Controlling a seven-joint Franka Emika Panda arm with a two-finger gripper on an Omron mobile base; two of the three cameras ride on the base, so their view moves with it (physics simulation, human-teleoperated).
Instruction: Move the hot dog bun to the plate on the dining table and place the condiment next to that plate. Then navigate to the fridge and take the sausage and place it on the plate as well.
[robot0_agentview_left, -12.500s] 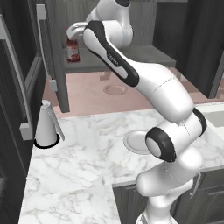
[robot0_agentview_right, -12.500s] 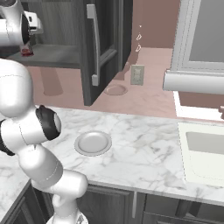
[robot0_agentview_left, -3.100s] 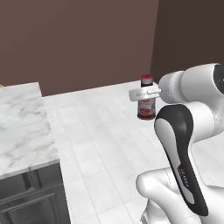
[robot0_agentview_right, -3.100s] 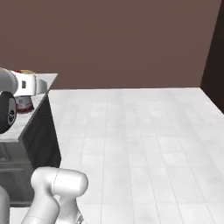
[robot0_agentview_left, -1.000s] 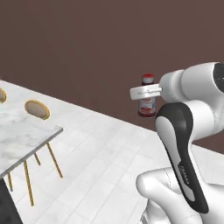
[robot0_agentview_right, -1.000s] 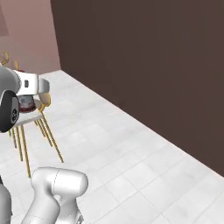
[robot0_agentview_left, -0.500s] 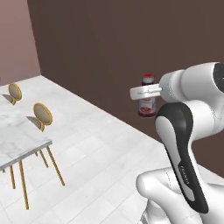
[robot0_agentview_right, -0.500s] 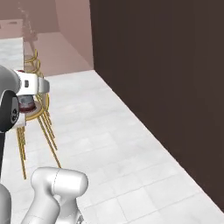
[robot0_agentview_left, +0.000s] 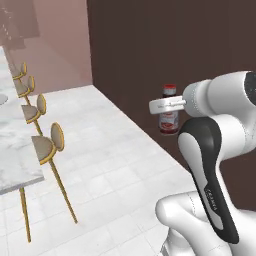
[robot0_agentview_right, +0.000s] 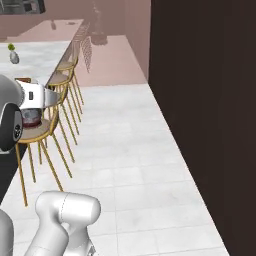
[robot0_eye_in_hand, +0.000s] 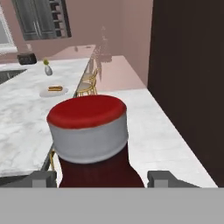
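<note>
My gripper (robot0_eye_in_hand: 104, 178) is shut on the condiment bottle (robot0_eye_in_hand: 88, 131), a dark red bottle with a red cap and a grey collar. The left base view shows the bottle (robot0_agentview_left: 169, 116) held upright in the gripper (robot0_agentview_left: 169, 104) in front of the arm. In the right base view the gripper (robot0_agentview_right: 29, 98) and bottle (robot0_agentview_right: 30, 118) are at the left edge. Far ahead on the marble dining table (robot0_eye_in_hand: 22, 131) lies a plate (robot0_eye_in_hand: 46, 93) with the hot dog bun (robot0_eye_in_hand: 55, 88) on it. The fridge and the sausage are out of view.
A row of gold-legged chairs (robot0_agentview_left: 47, 145) lines the table's near side (robot0_agentview_right: 55, 95). A dark wall (robot0_eye_in_hand: 188, 87) stands close on the right. A small vase (robot0_eye_in_hand: 47, 69) sits on the table beyond the plate. White tiled floor (robot0_agentview_right: 125, 150) lies between the chairs and the wall.
The whole scene has shifted as the base moved: the table and chairs now run along the left and the dark wall is nearer. The bottle stays in the gripper as before.
</note>
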